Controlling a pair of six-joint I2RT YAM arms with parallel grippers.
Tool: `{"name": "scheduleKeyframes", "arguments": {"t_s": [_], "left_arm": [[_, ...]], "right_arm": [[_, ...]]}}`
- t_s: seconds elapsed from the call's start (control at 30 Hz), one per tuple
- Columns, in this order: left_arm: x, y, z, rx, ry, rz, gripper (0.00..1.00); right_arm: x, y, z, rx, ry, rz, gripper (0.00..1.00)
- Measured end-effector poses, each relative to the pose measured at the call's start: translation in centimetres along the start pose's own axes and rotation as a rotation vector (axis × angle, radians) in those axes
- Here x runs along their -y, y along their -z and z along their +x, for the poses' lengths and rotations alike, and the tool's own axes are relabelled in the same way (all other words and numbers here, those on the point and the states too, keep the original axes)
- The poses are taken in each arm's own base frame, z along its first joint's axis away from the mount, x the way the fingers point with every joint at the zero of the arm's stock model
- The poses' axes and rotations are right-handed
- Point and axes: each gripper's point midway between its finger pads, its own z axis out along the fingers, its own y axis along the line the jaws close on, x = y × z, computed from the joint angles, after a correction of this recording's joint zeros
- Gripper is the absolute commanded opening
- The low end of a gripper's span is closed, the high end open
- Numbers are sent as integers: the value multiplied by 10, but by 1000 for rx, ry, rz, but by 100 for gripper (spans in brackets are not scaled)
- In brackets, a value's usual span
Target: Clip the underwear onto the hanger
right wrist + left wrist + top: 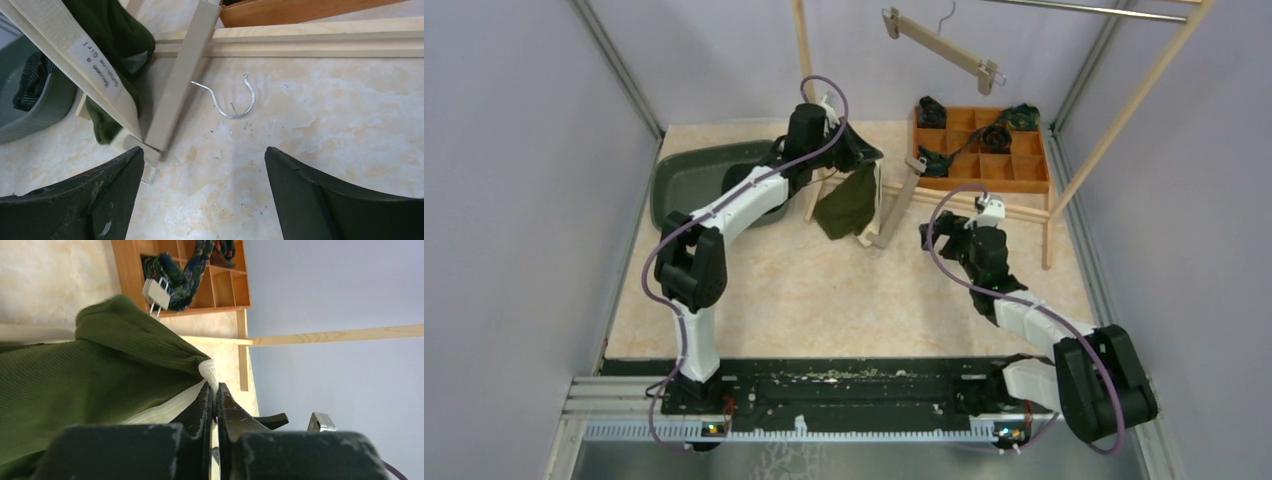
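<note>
Tabletop [325, 130]: wire hook [233, 116], right-wrist view only.

Left end effector [214, 391] high, clamped, right end effector [203, 159] low, spread

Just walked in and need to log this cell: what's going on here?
The left pincer is shut on the edge of the green underwear, holding it up beside the wooden hanger on the table. The right pincer hovers open near the hanger's hook, gripping nothing. The underwear looks clipped at only one end yet.
</note>
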Motion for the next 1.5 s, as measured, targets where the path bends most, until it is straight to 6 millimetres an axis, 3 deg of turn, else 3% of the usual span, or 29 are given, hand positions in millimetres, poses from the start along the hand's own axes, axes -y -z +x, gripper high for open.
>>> {"name": "scheduleKeyframes", "arguments": {"t_s": [0.07,0.17,0.33,0.4,0.6,0.83,0.93,1.1,1.37,1.5], "left_arm": [[8,-1,-5,8,-29,-4,14],[7,-10,-8,7,-53,-13,33],[-28,-29,6,-25,-51,-78,58],[-43,-33,11,-32,-46,-110,62],[-59,-30,15,-18,-62,-158,62],[-63,4,34,-20,-59,-168,62],[-74,12,50,-35,-54,-180,62],[-101,8,82,-73,-50,-210,62],[-129,-14,98,-83,-58,-226,61],[-130,-16,96,-70,-63,-222,61]], "right_arm": [[-3,-5,1,-11,-11,-17,89],[-7,-10,4,-27,-23,-40,89],[-10,-14,13,-57,-38,-64,88],[-12,-15,15,-65,-45,-75,88],[-20,-19,15,-67,-64,-115,87],[-30,-25,9,-53,-87,-156,87],[-32,-25,7,-46,-91,-167,87],[-36,-20,-1,-22,-89,-180,87],[-43,1,-26,54,-68,-201,87],[-41,5,-28,64,-59,-192,88]]}}
